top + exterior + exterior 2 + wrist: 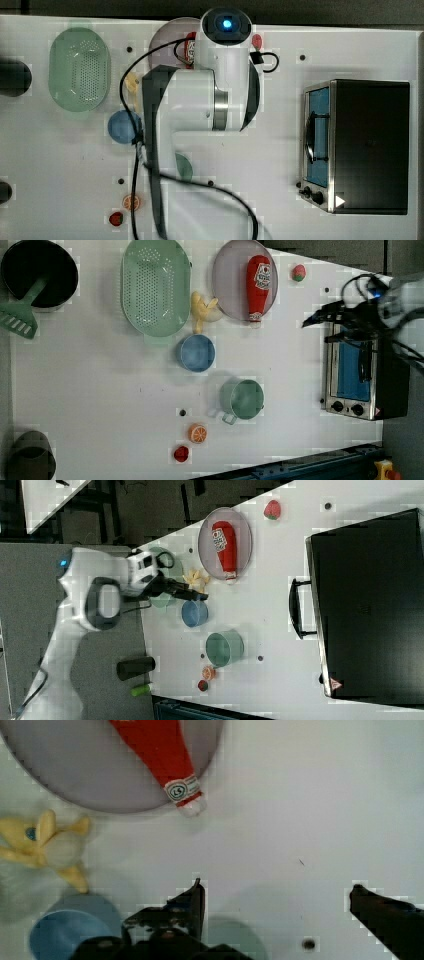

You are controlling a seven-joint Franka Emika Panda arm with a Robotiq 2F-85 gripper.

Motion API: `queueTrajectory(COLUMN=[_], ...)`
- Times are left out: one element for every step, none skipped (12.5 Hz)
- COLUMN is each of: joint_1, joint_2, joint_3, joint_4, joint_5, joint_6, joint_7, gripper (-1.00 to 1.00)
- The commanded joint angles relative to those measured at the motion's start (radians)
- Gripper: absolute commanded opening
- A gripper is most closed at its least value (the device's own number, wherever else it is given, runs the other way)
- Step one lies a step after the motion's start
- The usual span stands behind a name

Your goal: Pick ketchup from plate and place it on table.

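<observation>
The ketchup (pixel 258 286) is seen lying on its side on the plate (pixel 227 280) near the upper middle of the left view, its whitish tip reaching over the plate's lower rim. In the right view the same bottle (pixel 225 544) is found on the plate (pixel 206 540) at the upper centre of the frame. The white surface (pixel 100 390) carries everything else.

The end effector (pixel 275 900) is shown released in the wrist view: its two dark fingers (pixel 192 902) are spread wide apart with nothing between them, and bare surface is seen in the gap. The ketchup (pixel 160 747) lies apart from them, untouched. In the left view the end effector (pixel 320 317) is placed at the right of the frame, to the right of the plate and just above the toaster oven (pixel 357 375).

A green perforated basket (pixel 156 285) is set at the upper left of centre in the left view, with a yellow banana-like toy (pixel 201 310) between it and the plate. Below the toy a blue bowl (pixel 196 352) is seen, and lower still a green cup (pixel 243 399). A small strawberry (pixel 299 272) lies at the upper right of the plate. An orange slice (pixel 197 433) rests near the bottom centre.
</observation>
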Motion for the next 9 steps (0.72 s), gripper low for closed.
queueTrajectory(joint_1=[0.011, 0.015, 0.019, 0.024, 0.029, 0.034, 0.040, 0.045, 0.048], joint_2=[0.020, 0.047, 0.074, 0.101, 0.131, 0.163, 0.198, 0.233, 0.268], joint_3=[0.016, 0.016, 0.016, 0.016, 0.016, 0.016, 0.016, 0.016, 0.016], joint_4=[0.014, 0.014, 0.016, 0.017, 0.024, 0.039, 0.059, 0.083, 0.110], joint_5=[-0.007, -0.008, -0.012, -0.016, -0.016, -0.020, -0.027, -0.043, -0.061], joint_6=[0.086, 0.115, 0.140, 0.166, 0.196, 0.227, 0.258, 0.283, 0.304], joint_7=[-0.219, -0.233, -0.236, -0.236, -0.236, -0.241, -0.243, -0.243, -0.243], gripper=[1.00, 1.00, 1.00, 1.00, 1.00, 1.00, 1.00, 1.00, 1.00])
